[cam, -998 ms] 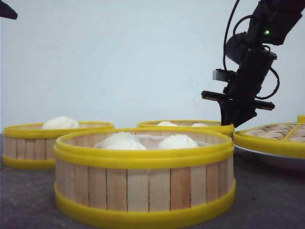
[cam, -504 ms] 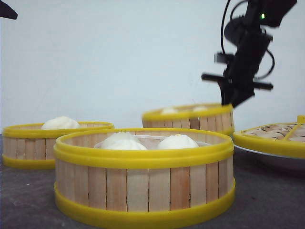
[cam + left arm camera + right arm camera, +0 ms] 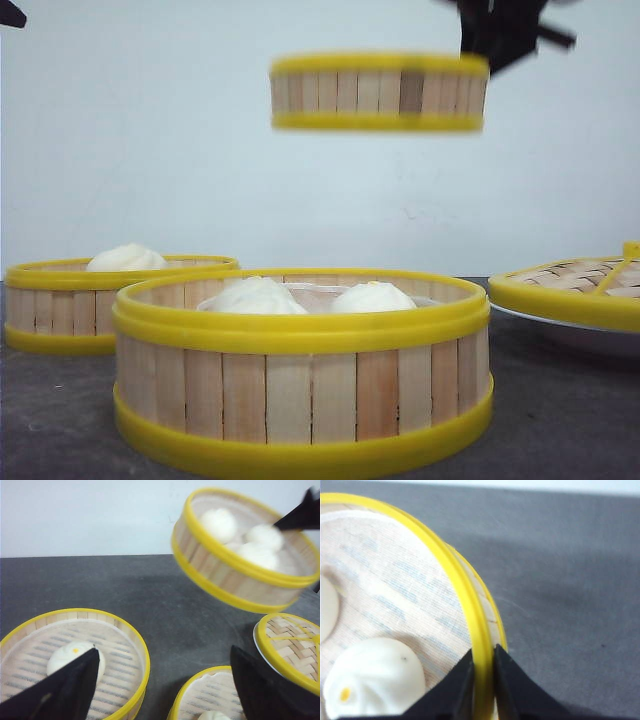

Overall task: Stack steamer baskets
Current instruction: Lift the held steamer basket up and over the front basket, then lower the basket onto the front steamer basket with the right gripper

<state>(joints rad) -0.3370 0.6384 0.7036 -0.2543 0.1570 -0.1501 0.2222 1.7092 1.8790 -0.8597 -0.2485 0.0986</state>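
- While my right end effector (image 3: 481, 680) pinches the lifted basket (image 3: 378, 93) by its rim, two baskets (image 3: 300, 370) (image 3: 70, 295) sit below on the worktop (image 3: 190, 610).
- Lid (image 3: 575, 285) sits at right; my left end effector (image 3: 165, 685) hangs released.

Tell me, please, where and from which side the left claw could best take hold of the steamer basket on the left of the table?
Best guess: grip the left basket by its yellow top rim, coming straight down from above with one finger inside the wall and one outside. The rim is thin and upright, and the single bun sits away from much of it. The right claw holds the lifted basket that way.
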